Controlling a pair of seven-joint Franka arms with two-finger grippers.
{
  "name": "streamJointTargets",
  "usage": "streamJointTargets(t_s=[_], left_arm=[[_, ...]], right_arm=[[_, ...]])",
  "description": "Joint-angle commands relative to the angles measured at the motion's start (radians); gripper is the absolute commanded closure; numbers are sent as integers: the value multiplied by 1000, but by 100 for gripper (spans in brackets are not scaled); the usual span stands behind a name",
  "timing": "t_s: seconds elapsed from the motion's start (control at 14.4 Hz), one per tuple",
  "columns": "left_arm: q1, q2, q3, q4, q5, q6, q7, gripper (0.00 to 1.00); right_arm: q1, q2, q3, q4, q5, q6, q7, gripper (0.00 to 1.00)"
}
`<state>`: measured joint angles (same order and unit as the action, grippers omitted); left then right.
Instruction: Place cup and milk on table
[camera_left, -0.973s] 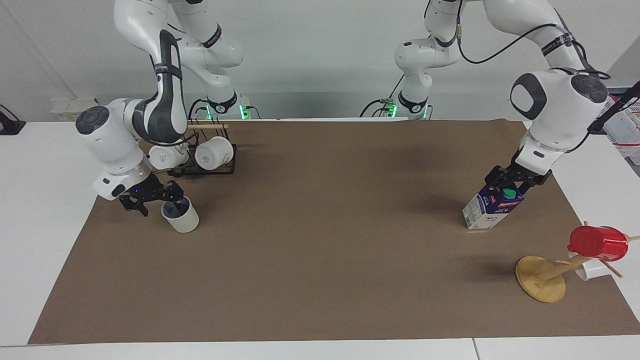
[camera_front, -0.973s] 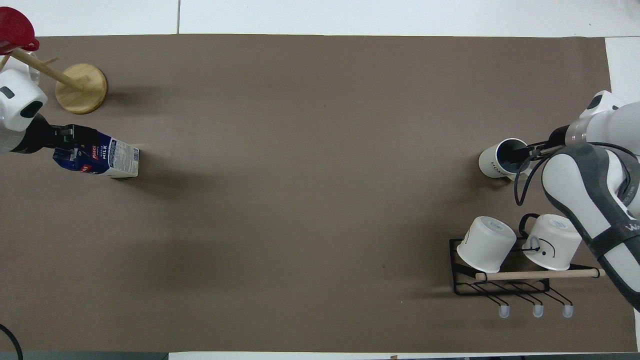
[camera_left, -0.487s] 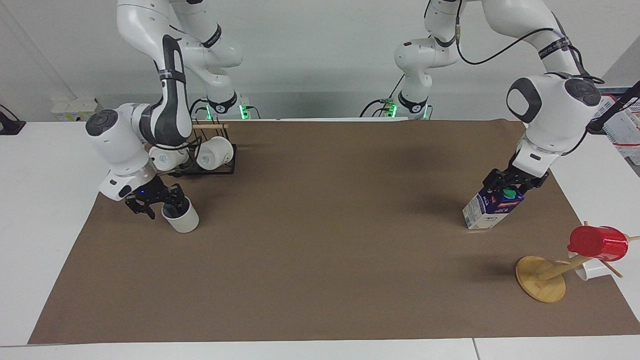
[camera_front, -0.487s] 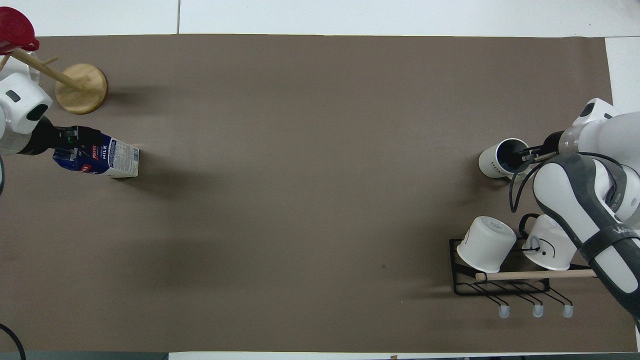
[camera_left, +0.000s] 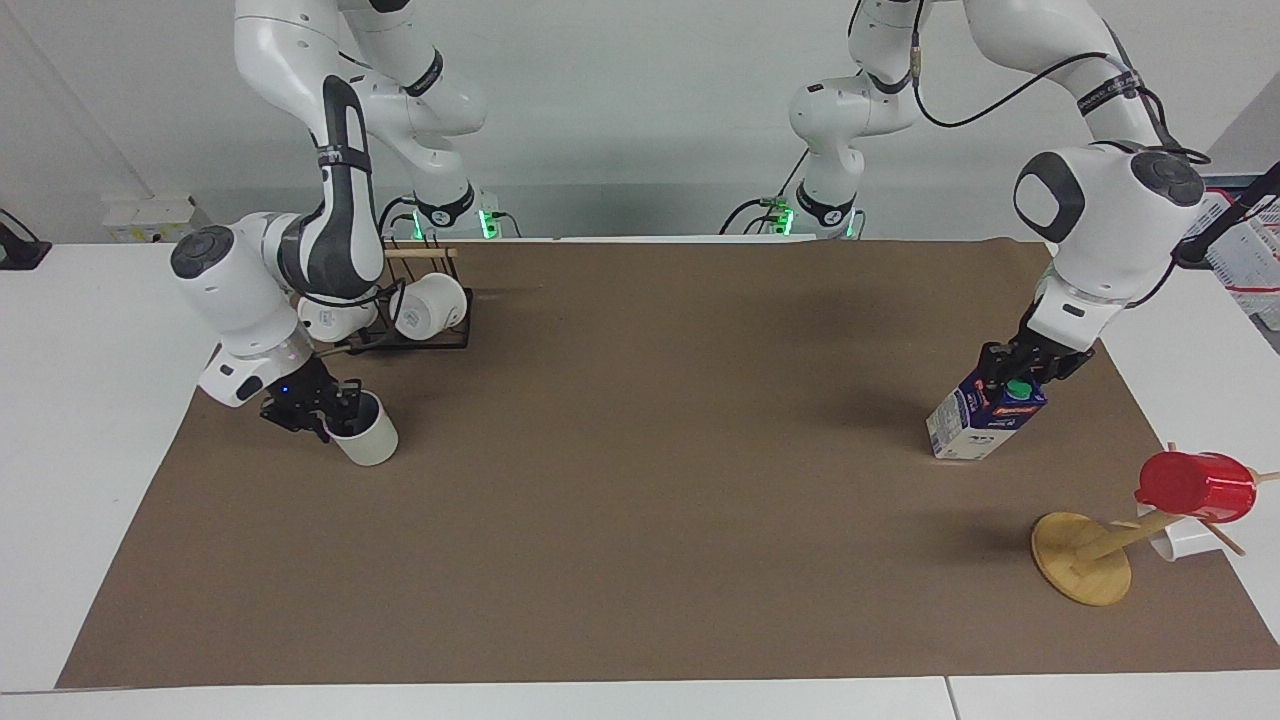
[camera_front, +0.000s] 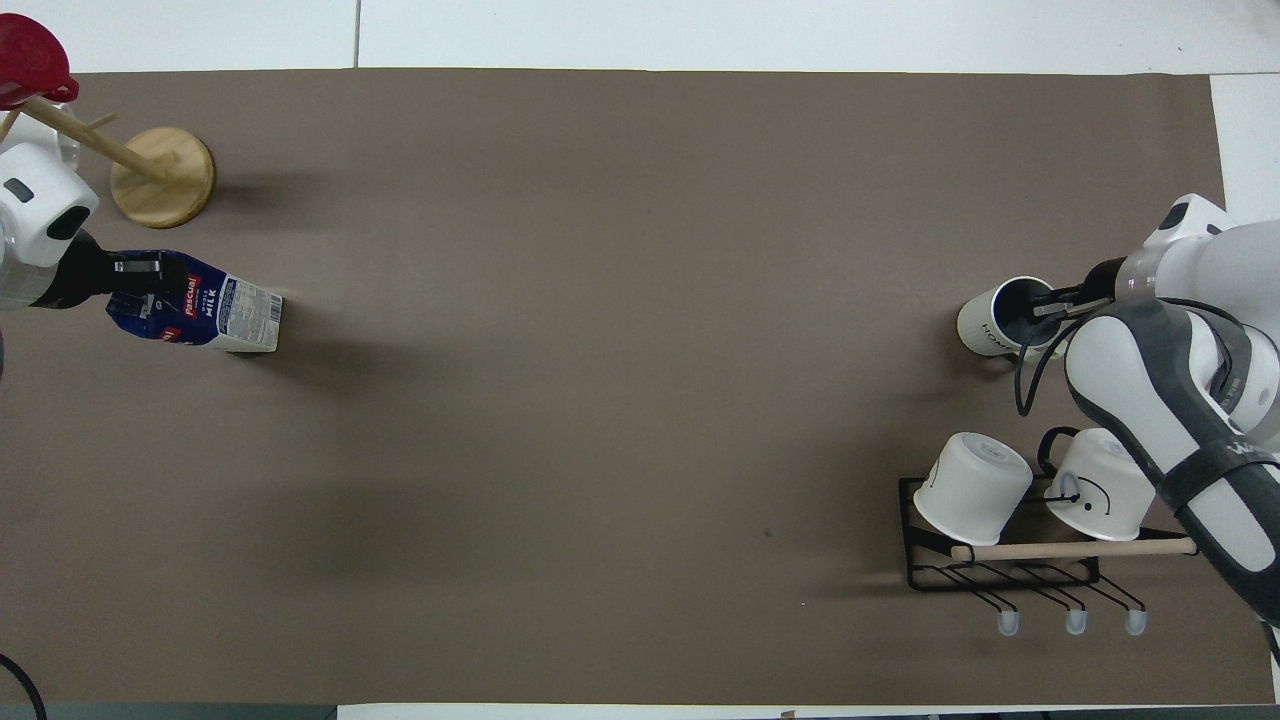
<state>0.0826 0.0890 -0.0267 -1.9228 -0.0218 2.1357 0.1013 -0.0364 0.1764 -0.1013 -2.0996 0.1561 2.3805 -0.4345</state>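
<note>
- Both my pincers had narrowed since one second before: their fingers stood wide then and were drawing together now, while the wrists above them had turned only a little.
- On the table (camera_left: 90, 470), the brown mat (camera_left: 640, 560) carried both things where they had been. Neither was lifted.
- My milk (camera_left: 975, 425) stood with its base on the mat toward the left arm's end, nearer to the robots than the wooden stand (camera_left: 1082, 558) with the red cup (camera_left: 1197, 486). From overhead its base seemed to have slid very slightly. It looked leaning, but I could not tell if this was only the camera's angle.
- My cup (camera_left: 368, 440) stood on the mat toward the right arm's end, just farther from the robots than the black rack (camera_left: 420, 335) with two white mugs.
- My left pincer (camera_left: 1018, 375) was pressed on the top of the milk, by the green cap.
- My right pincer (camera_left: 335, 412) was closing on the cup's wall, with one finger inside the rim and one outside.
- I judged that both grasps were almost made, so the carrying was not yet begun. The next move should be a slow lift, because a rim pinch can let the cup swing and the carton's top is soft.
</note>
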Motion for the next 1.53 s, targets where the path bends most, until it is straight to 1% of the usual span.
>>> streamJointTargets(t_s=[0.0, 0.14, 0.21, 0.35, 0.42, 0.56, 0.76, 0.9, 1.04, 1.18, 1.32, 1.46], left_arm=[[-9, -25, 5, -21, -9, 13, -9, 100], [-9, -29, 5, -19, -9, 13, -8, 100], [-9, -34, 5, -18, -9, 13, -6, 100], [-9, -49, 5, -4, -7, -3, -6, 100], [-9, -57, 5, 8, -7, -26, -6, 100], [-9, -58, 5, 54, -6, -75, -6, 100], [-9, -54, 5, 134, -1, -164, -6, 100], [-9, -58, 4, 146, 2, -187, -8, 100], [-9, -58, 4, 150, 2, -197, -8, 100], [-9, -58, 4, 153, 3, -203, -8, 100], [-9, -58, 1, 157, 3, -200, -31, 100], [-11, -49, -4, 174, 3, -200, -46, 100]], right_arm=[[-2, -5, 3, 97, 28, -128, 20, 100], [1, -18, 6, 171, 25, -240, 91, 100], [24, -31, 9, 196, 13, -279, 144, 100], [99, -40, 8, 236, -22, -328, 270, 100], [137, -38, 9, 250, -61, -330, 348, 100], [228, -37, 9, 247, -99, -313, 486, 100], [381, -26, 9, 228, -154, -238, 733, 100], [435, 0, 9, 228, -216, -192, 838, 100], [475, 43, 9, 242, -224, -141, 901, 100], [510, 83, 9, 245, -237, -84, 944, 100], [536, 95, 9, 248, -247, -73, 968, 100], [553, 121, 9, 248, -247, -31, 990, 100]])
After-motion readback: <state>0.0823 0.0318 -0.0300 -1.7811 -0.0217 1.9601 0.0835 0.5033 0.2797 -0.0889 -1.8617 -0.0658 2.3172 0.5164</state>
